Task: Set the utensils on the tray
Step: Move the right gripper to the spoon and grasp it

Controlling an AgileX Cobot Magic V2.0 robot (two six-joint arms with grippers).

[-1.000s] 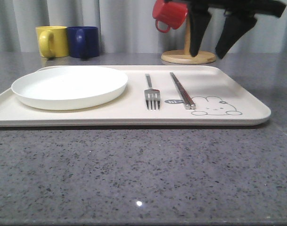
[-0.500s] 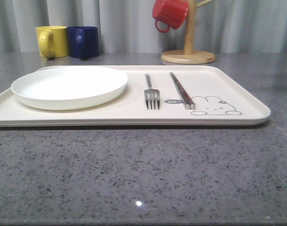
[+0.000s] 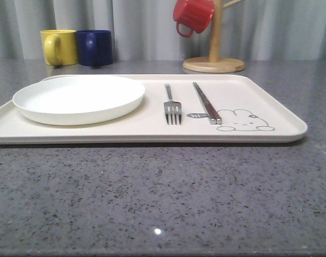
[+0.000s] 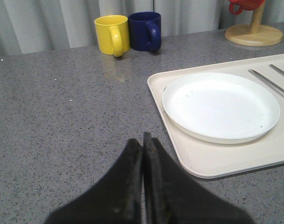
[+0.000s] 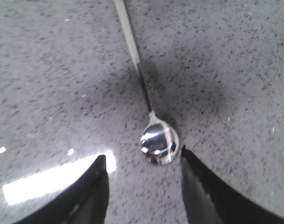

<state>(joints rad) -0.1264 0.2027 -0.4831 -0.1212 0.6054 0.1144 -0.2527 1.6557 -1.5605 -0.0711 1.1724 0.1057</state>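
The cream tray (image 3: pixel 270 104) with a grey rabbit drawing lies across the table. A silver fork (image 3: pixel 172 105) and a pair of flat chopsticks (image 3: pixel 206 103) lie side by side on it, right of a white plate (image 3: pixel 80 98). In the right wrist view a shiny spoon (image 5: pixel 153 130) lies on the grey countertop, its bowl close to my right gripper (image 5: pixel 142 158), which stands open above the counter with the bowl just ahead of the gap. My left gripper (image 4: pixel 142 140) is shut and empty, over the counter beside the tray's corner (image 4: pixel 197 163).
A yellow mug (image 3: pixel 59 47) and a dark blue mug (image 3: pixel 95 47) stand at the back left. A wooden mug stand (image 3: pixel 214 63) with a red mug (image 3: pixel 192 17) hanging on it stands behind the tray. Speckled grey countertop (image 3: pixel 163 198) stretches in front.
Earlier the right gripper's black fingers hung at the upper right of the front view by the mug stand; they have since left that view. Tray, fork and chopsticks have not moved.
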